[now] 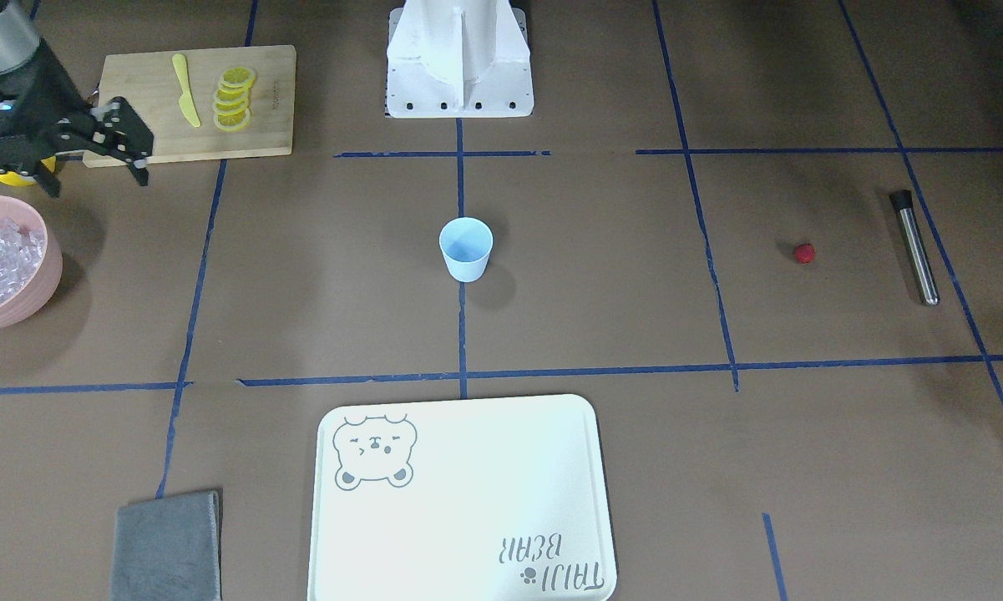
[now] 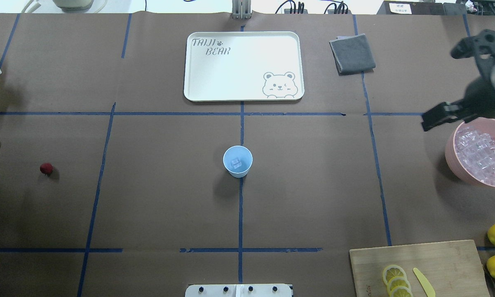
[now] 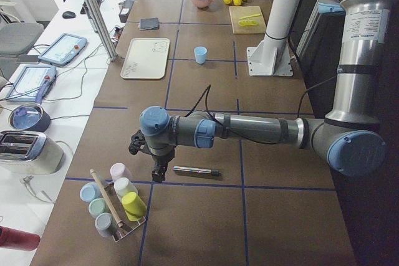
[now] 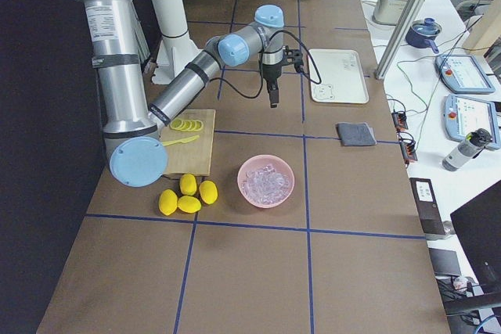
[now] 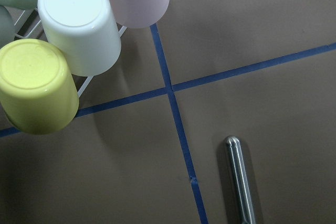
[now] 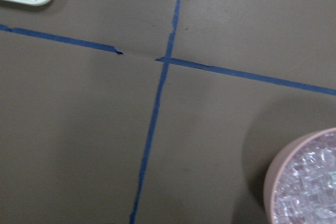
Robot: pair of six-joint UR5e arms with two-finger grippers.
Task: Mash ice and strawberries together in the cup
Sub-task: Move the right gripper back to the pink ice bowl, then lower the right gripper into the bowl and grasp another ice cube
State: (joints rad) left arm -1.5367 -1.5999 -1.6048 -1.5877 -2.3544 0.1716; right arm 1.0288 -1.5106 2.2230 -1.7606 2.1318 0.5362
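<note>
Cup (image 2: pixel 238 161) top open — bowl (image 2: pixel 450 156) far rt.

The worktop (image 1: pixel 601 275) is lit brightly and evenly from above. A soft shadow is thrown by the cup (image 1: pixel 466 249) toward the lower right in the front view. The tray (image 1: pixel 468 509) is washed pale by glare. A bright streak is caught along the rod (image 5: pixel 240 182). The right wrist view is fairly clear, and the ice (image 6: pixel 310 182) is rendered as separate pieces. At the overhead view's right edge, the right arm (image 2: pixel 488 93) is seen out of focus.
</note>
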